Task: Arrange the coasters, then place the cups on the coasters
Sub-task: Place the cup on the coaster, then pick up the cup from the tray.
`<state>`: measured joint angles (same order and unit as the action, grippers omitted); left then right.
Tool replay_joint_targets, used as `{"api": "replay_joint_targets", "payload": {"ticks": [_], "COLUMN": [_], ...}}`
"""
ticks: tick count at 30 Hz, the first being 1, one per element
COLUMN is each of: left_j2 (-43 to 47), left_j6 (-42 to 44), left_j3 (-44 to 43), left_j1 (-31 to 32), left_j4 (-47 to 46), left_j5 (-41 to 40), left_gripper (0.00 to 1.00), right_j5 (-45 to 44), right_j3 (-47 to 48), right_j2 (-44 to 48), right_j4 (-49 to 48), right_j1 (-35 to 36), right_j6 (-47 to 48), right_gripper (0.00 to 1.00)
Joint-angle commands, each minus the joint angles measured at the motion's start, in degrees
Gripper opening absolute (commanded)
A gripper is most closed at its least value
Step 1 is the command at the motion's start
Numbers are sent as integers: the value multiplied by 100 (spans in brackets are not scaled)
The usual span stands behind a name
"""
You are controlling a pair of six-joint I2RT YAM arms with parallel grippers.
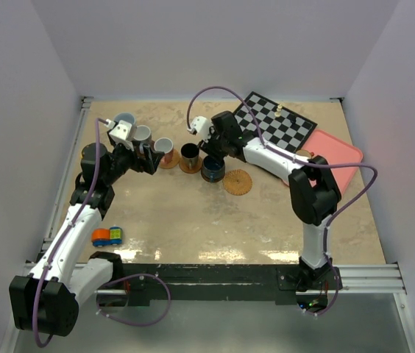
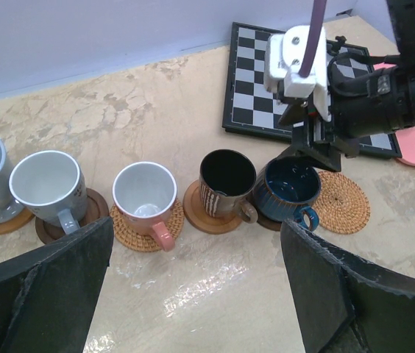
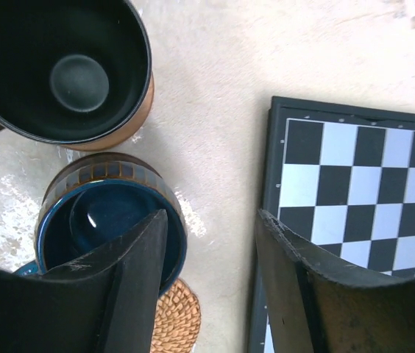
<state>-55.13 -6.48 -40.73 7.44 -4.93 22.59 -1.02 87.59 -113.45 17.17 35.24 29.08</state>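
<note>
The dark blue cup (image 2: 287, 190) stands at the right end of the cup row on a dark coaster (image 2: 268, 223), close against the black cup (image 2: 226, 180). Just to its right lies a woven coaster (image 2: 343, 202) with nothing on it. The chessboard (image 2: 248, 81) edge runs behind, apart, and we see wide surface (image 2: 215, 294) on the near side. Our right end effector (image 3: 211, 220) points down astride the cup's rim, jaws parted and not clamped. Our left end effector (image 1: 150, 157) hovers wide open, facing the row.
</note>
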Motion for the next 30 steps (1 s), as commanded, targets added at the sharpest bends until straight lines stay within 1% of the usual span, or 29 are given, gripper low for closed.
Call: {"api": "replay_joint_targets", "payload": {"ticks": [1, 6, 9, 12, 14, 16, 19, 23, 26, 30], "left_j2": [38, 46, 55, 55, 55, 73, 99, 126, 143, 187], "left_j6": [-29, -29, -29, -46, -55, -64, -73, -90, -117, -108], "left_j3": [-242, -251, -242, -242, -234, -234, -225, -207, -199, -198], "left_j1": [-50, -50, -50, -50, -50, -50, -50, -50, -41, -41], "left_j4": [-131, -140, -140, -157, -149, -158, -166, -175, -193, -193], "left_j5": [114, 132, 132, 140, 158, 158, 149, 149, 184, 176], "left_gripper": [100, 100, 100, 100, 100, 100, 100, 100, 100, 100], "right_j5": [-162, -197, -469, -1047, -1732, -2269, -2561, -3017, -3492, -3721], "right_j3": [30, -93, -190, -225, -382, -698, -1392, -2026, -2228, -2334], "right_j2": [420, 797, 1166, 1570, 1825, 2062, 2432, 2608, 2609, 2459], "right_j4": [40, 243, 182, 138, 129, 68, -371, -636, -706, -767], "right_j1": [0, 0, 0, 52, 210, 447, 755, 1001, 1265, 1476], "right_j6": [-166, -429, -894, -1798, -2623, -3467, -4293, -5139, -5570, -5905], "right_gripper": [55, 56, 57, 60, 61, 61, 61, 60, 60, 60]}}
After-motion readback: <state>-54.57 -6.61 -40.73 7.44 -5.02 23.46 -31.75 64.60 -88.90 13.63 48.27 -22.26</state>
